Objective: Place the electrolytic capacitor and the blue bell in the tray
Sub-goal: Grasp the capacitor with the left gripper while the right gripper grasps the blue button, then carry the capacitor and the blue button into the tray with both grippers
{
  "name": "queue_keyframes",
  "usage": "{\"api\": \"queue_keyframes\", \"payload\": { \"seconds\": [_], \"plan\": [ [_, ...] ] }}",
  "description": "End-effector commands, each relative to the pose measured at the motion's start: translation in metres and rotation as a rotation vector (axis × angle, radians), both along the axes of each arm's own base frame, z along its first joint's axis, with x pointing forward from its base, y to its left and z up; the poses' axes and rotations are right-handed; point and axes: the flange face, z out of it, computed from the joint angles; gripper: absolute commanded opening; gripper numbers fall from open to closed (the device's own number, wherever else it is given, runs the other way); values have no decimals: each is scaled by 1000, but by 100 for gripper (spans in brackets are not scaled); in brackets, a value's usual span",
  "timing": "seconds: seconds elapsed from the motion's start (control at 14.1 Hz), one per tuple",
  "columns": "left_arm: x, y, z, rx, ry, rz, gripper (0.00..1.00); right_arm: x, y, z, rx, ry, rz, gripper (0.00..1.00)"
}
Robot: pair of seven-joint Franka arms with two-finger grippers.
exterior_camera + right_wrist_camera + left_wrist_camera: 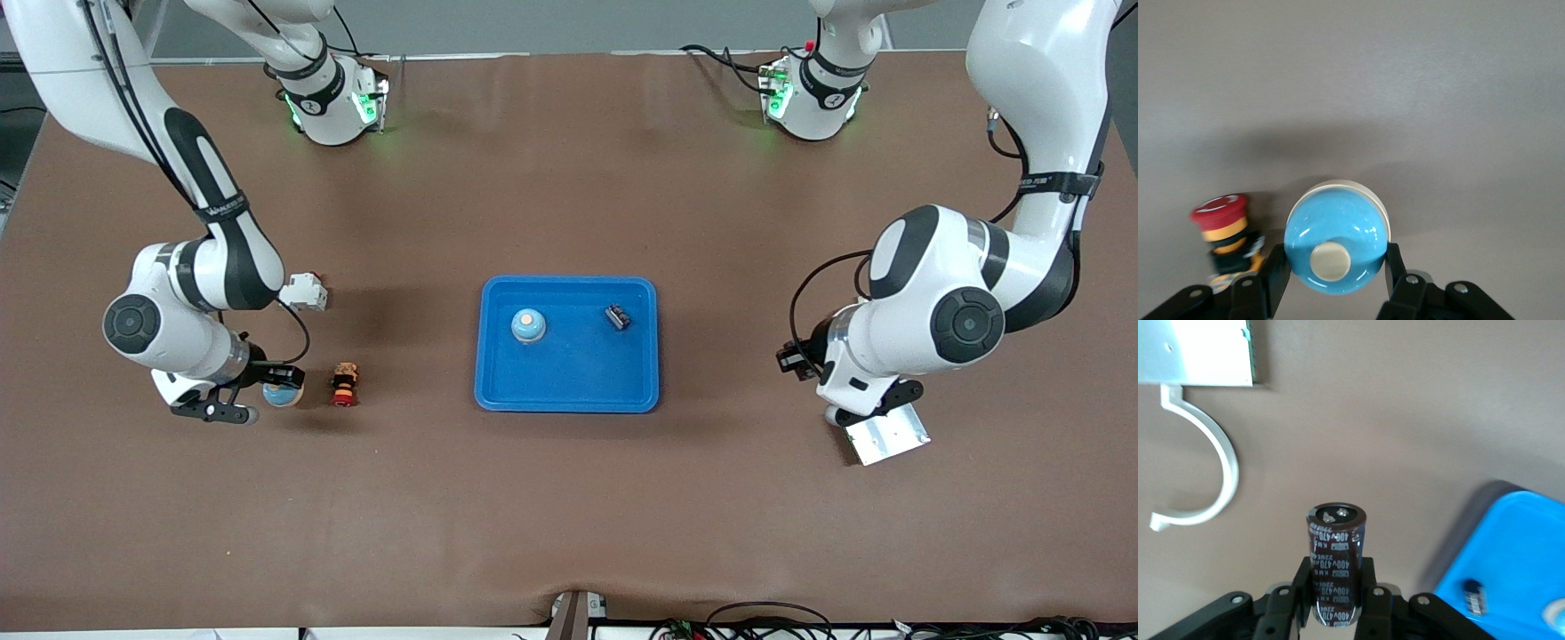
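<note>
While clamped, glossy blue bell (1337, 247) shows cream button.

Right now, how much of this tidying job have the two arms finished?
The tray already holds one blue bell and a small dark part. In hand: the left pincer grips a capacitor, the right pincer a second bell. Both remain outside the tray.

brown table (569, 498) carries blue tray (569, 391), red-capped button (344, 385), white clip (304, 292), metal plate (887, 436).
</note>
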Motion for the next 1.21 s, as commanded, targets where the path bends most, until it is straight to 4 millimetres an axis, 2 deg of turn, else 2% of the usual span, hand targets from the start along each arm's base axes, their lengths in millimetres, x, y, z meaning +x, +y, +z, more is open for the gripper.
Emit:
{"api": "queue_keyframes", "payload": {
  "seconds": [0.0, 0.07, 0.28, 0.71, 0.92, 0.99, 1.14],
  "plan": [
    [1, -37, 16, -20, 7, 83, 8, -5, 6, 21, 41, 16, -54, 0],
    [0, -52, 20, -23, 0, 105, 8, -7, 11, 27, 52, 28, -60, 0],
    [-3, -90, 12, -33, -11, 175, 8, -11, 22, 49, 47, 45, -81, 0],
    [-1, -148, -32, -113, -56, 337, 8, -22, 65, 98, 28, 44, -148, 0],
    [-5, -170, -54, -144, -69, 338, 8, -26, 82, 120, 26, 26, -187, 0],
    [-6, -176, -60, -148, -71, 350, 8, -24, 92, 128, 24, 24, -211, 0],
    [-9, -183, -76, -135, -71, 361, 8, -23, 126, 141, 22, 21, -236, 0]
  ]
}}
